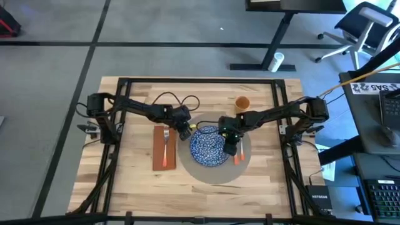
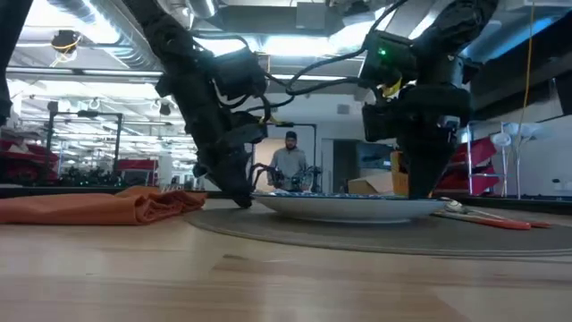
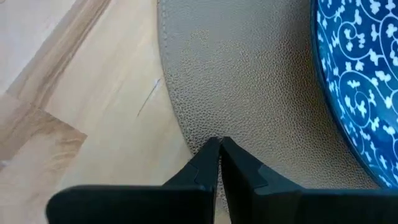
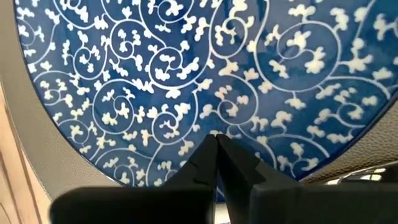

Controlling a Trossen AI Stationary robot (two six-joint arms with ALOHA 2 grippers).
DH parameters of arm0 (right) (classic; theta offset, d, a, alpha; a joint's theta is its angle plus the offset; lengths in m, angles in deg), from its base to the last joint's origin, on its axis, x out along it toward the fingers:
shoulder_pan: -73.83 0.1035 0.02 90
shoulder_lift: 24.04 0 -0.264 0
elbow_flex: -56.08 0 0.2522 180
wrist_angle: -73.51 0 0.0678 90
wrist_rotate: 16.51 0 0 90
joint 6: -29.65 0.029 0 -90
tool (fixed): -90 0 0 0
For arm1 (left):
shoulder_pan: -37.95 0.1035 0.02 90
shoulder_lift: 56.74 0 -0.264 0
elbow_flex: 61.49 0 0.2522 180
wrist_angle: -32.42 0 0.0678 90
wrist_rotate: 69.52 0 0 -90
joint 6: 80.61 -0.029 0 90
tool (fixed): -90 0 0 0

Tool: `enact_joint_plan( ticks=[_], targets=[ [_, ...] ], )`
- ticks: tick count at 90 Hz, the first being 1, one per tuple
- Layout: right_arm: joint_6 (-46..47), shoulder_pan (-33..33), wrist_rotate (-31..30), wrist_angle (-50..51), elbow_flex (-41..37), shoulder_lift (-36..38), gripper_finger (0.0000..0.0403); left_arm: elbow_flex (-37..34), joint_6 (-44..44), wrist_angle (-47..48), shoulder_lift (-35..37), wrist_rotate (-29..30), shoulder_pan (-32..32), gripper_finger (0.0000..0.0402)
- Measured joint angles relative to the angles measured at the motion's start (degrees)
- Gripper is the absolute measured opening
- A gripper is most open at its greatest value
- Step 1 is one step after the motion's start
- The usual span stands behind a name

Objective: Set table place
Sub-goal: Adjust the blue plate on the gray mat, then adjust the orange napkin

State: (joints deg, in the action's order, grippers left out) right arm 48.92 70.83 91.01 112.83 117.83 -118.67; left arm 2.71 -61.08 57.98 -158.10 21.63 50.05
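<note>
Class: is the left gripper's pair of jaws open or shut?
Shut: the left gripper shows its jaws meeting over the placemat edge.

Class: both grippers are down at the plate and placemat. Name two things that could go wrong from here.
1. The left gripper, jaws shut, sits at the placemat edge; a drag could shift the mat and the plate on it.
2. The right gripper, shut over the plate, could nudge it toward the orange-handled utensil beside it.

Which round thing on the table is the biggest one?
The grey-beige placemat is the biggest. The blue patterned plate sits on top of it with mat showing all around, and the little orange cup stands apart, beyond it.
</note>
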Motion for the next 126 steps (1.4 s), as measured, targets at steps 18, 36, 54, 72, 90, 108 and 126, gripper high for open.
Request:
enact_joint_plan(
  ticks=[18,36,54,72,90,108,126],
  targets=[
    [0.5,0.0,0.0,0.1,0.0,0.0,0.0,-0.2,0.2,-0.6,-0.1,0.0,-0.1,0.0],
    [1.3,0.0,-0.4,-1.3,-0.2,0.6,0.0,0.7,0.1,-0.5,0.4,0.1,-0.1,0.0],
    [2.2,0.0,-1.7,-4.9,-0.2,3.1,0.0,3.6,0.0,3.4,3.7,0.5,0.0,0.0],
    [2.7,0.0,-1.8,-5.3,2.1,3.8,0.0,6.8,0.1,15.7,6.5,0.4,-1.2,0.0],
    [1.3,0.0,-2.7,-5.1,5.8,3.8,0.0,7.3,3.5,24.6,8.2,0.3,-4.5,0.0],
    [0.1,0.0,-3.5,-4.5,7.2,3.8,0.0,6.4,7.9,32.9,8.1,4.6,-7.2,0.0],
    [-0.1,0.0,-3.5,-4.4,7.3,3.8,0.0,4.1,7.6,27.8,8.1,5.5,-7.1,0.0]
  ],
)
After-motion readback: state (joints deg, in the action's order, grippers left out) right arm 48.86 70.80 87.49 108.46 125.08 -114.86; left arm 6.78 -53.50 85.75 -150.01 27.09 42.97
